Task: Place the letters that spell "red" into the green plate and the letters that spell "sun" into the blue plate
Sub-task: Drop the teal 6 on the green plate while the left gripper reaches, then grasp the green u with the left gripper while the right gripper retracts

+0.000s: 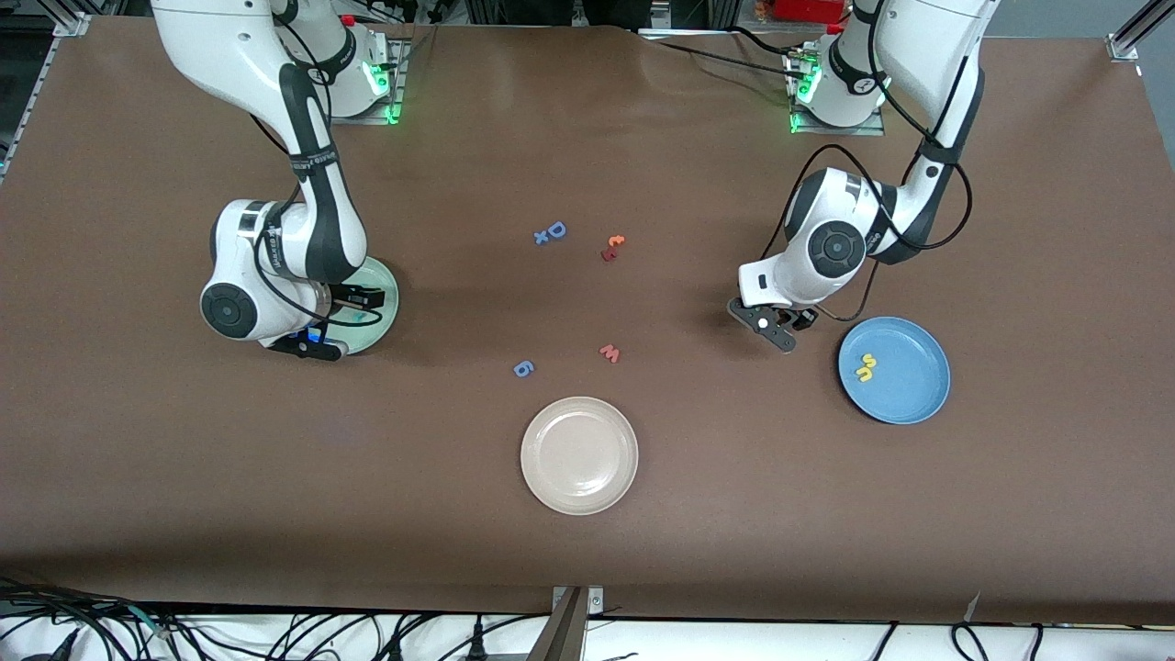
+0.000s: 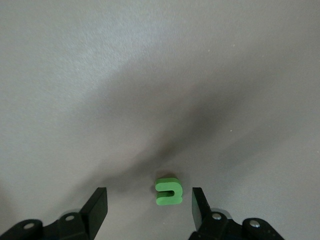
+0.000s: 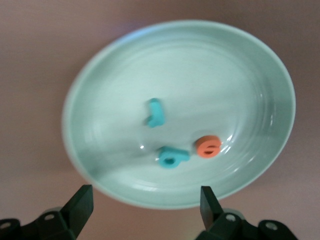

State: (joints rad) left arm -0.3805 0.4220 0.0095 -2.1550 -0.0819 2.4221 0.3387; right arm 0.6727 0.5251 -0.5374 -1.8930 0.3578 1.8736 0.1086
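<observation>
Right gripper (image 1: 321, 347) sits over the green plate (image 1: 386, 285) at the right arm's end of the table, and from the front view I see that arm's wrist covering most of the plate, with only the rim toward the table's middle showing. On that same view my left gripper (image 1: 776, 329) hangs low over bare brown table (image 1: 275, 477) just beside the blue plate (image 1: 909, 404), clear of its rim. Inside that plate lie the yellow-orange "s" (image 1: 867, 360) and the yellow "u" (image 1: 865, 374), close together near the rim on the side toward the left gripper. Mid-table I have loose letters: a blue "D" and "x" (image 1: 550, 232), an orange "t" (image 1: 613, 243), a pink-red "w" (image 1: 609, 352) and a blue "g" (image 1: 523, 369), with a beige-white plate (image 1: 551, 477) nearest the camera and wide bare cloth around it.

Left wrist view: my fingers (image 2: 197, 207) stand apart around the green "n" (image 2: 169, 191), which lies flat on the table between them, touching neither, with room on both sides.

Right wrist view: fingers (image 3: 80, 205) are spread wide and hold nothing, just outside the plate's rim. Teal "r" (image 3: 156, 113), teal "d" (image 3: 172, 157) and orange "e" (image 3: 208, 146) rest in the plate's well, away from its rim.
</observation>
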